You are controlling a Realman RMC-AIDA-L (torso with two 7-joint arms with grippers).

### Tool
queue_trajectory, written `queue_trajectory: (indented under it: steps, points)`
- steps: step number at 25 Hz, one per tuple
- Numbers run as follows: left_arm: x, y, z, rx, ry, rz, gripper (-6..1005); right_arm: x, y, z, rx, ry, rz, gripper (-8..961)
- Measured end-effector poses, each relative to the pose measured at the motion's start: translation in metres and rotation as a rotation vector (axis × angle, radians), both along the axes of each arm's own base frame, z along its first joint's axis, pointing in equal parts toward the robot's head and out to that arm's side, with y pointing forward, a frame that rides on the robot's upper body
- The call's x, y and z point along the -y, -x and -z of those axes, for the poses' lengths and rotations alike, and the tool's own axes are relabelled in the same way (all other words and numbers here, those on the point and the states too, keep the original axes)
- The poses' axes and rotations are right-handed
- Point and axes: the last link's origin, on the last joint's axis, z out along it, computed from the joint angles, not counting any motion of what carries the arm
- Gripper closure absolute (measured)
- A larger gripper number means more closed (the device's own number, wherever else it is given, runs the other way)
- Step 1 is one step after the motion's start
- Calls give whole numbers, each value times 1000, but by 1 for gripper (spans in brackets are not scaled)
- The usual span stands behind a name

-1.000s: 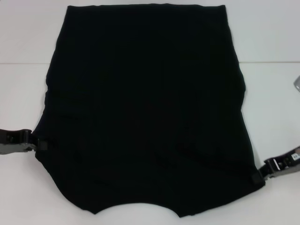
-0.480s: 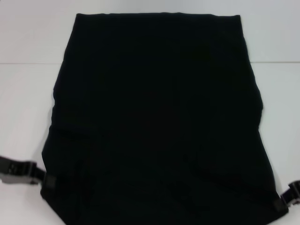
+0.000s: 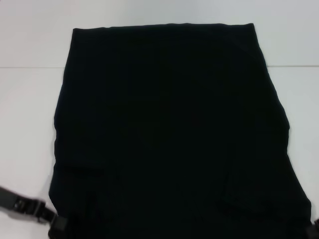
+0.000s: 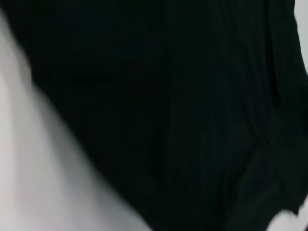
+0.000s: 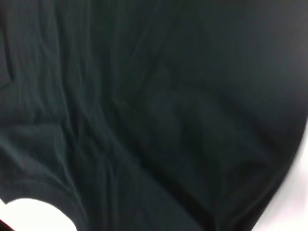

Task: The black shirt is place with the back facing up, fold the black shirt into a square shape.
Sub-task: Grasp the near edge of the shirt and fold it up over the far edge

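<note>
Black shirt (image 3: 169, 129) nearer now, lengthwise front-to-back.

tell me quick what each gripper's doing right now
Left gripper: shut on the black shirt at its near left corner.
Right gripper: barely in view, cannot be told.

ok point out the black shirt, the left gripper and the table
black shirt (image 3: 169, 129), head view, middle of the fabric
left gripper (image 3: 59, 225), head view, tip at the shirt's near left corner
table (image 3: 25, 124), head view, bare white top
</note>
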Motion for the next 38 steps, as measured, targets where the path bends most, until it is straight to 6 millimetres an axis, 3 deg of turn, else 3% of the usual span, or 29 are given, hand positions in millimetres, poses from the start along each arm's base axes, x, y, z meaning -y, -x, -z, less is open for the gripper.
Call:
queue_trajectory:
  steps: [5,11,18,21,23,30,38]
  points:
    - [-26,-4,-11,11,-152,4,972,-16,11,-9,-99,-98,-59,895]
    - [-64,-21,-25,70,-356,18,971,-44,27,-33,-232,-308,-127,895]
    - [-121,-37,-23,-8,-570,-6,971,-92,26,-57,-159,-616,-155,895]
    - [-143,-44,-14,-81,-622,2,971,-115,24,-52,-89,-712,-167,894]
    - [-153,-46,-5,-144,-648,22,971,-133,25,-36,-30,-755,-173,894]
    - [-165,-47,18,-298,-717,132,971,-152,22,-9,56,-854,-162,894]
    - [-174,-48,17,-333,-808,146,972,-168,41,2,112,-886,-241,894]
